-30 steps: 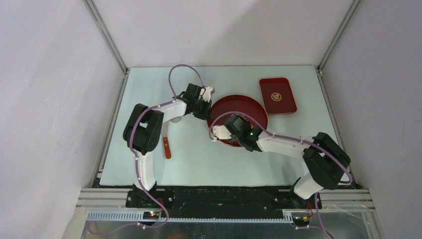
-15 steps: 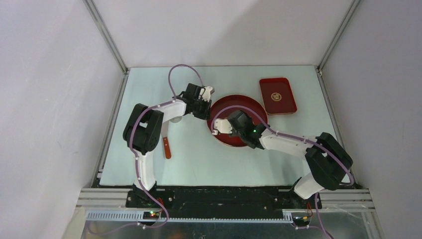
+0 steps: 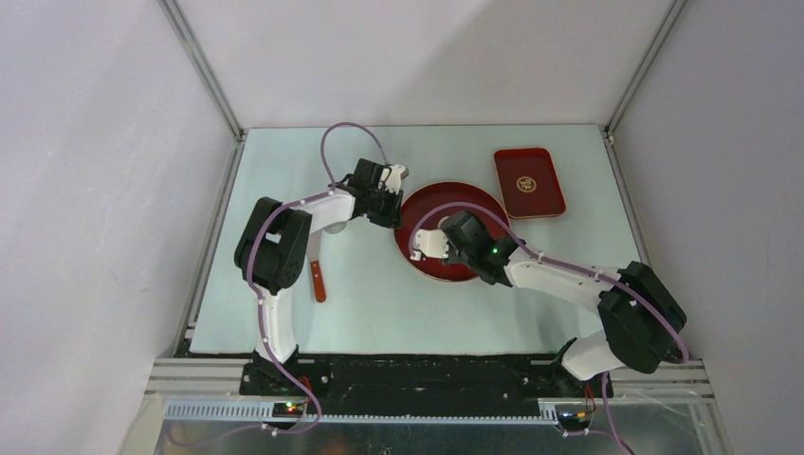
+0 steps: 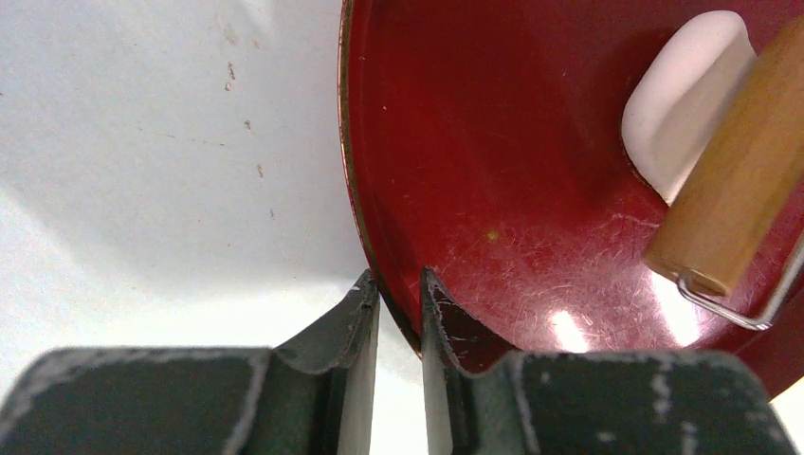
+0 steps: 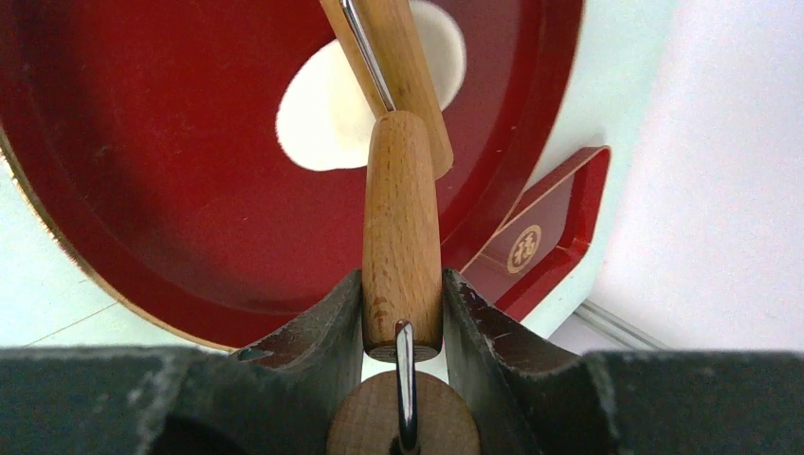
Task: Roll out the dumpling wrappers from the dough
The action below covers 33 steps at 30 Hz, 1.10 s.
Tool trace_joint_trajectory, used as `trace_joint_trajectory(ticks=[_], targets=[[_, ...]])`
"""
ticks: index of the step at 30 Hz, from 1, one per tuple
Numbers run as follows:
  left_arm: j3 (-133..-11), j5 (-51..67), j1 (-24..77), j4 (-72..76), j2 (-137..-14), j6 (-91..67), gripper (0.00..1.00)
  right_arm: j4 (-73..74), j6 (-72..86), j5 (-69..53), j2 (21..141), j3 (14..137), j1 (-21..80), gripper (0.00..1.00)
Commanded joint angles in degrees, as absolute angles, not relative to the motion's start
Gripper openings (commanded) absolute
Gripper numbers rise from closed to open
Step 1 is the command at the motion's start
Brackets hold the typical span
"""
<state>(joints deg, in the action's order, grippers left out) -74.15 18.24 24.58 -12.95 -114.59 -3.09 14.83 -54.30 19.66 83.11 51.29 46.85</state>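
Observation:
The dough (image 5: 322, 114) is a flat white oval sheet on the round red plate (image 3: 474, 194). It also shows in the left wrist view (image 4: 683, 95). A wooden roller (image 5: 402, 218) with a wire frame rests its barrel (image 4: 740, 171) on the dough. My right gripper (image 5: 403, 284) is shut on the roller's handle, above the plate's middle. My left gripper (image 4: 398, 284) is shut on the plate's left rim (image 4: 356, 190), seen in the top view (image 3: 393, 210). No round dumpling wrappers are in view.
A small rectangular red tray (image 3: 529, 182) lies at the back right, also seen in the right wrist view (image 5: 540, 246). A red-handled tool (image 3: 318, 275) lies on the table left of the plate. Enclosure walls stand on three sides.
My right gripper has moved only a little over the plate with the roller. My left gripper has kept its hold on the rim.

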Motion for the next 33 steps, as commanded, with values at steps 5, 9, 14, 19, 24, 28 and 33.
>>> trace_joint_trajectory(ticks=[5, 9, 14, 19, 24, 28, 33], targets=[[-74.6, 18.4, 24.4, -13.7, -115.3, -2.4, 0.24, 18.1, -55.7, 20.2, 84.7, 48.5, 47.9, 0.0], [-74.5, 18.3, 24.4, -13.7, -115.2, -2.4, 0.24, 20.6, -54.9, 18.8, 84.0, 47.1, 49.2, 0.0], [-74.6, 18.2, 24.3, -13.8, -115.2, -2.4, 0.24, 21.3, -54.8, 18.1, 81.3, 46.9, 49.8, 0.0], [-74.6, 18.2, 24.4, -13.7, -115.2, -2.4, 0.24, 22.1, -55.1, 17.2, 77.1, 47.8, 49.5, 0.0], [-74.6, 18.2, 24.3, -13.7, -115.3, -2.4, 0.24, 21.7, -55.5, 17.5, 75.1, 48.0, 49.1, 0.0], [-74.6, 18.2, 24.3, -13.7, -115.3, -2.4, 0.24, 18.3, -55.6, 18.2, 73.5, 48.0, 48.6, 0.0], [-74.7, 18.0, 24.4, -13.7, -115.3, -2.5, 0.24, 7.2, -56.7, 21.8, 73.9, 48.0, 47.6, 0.0]])
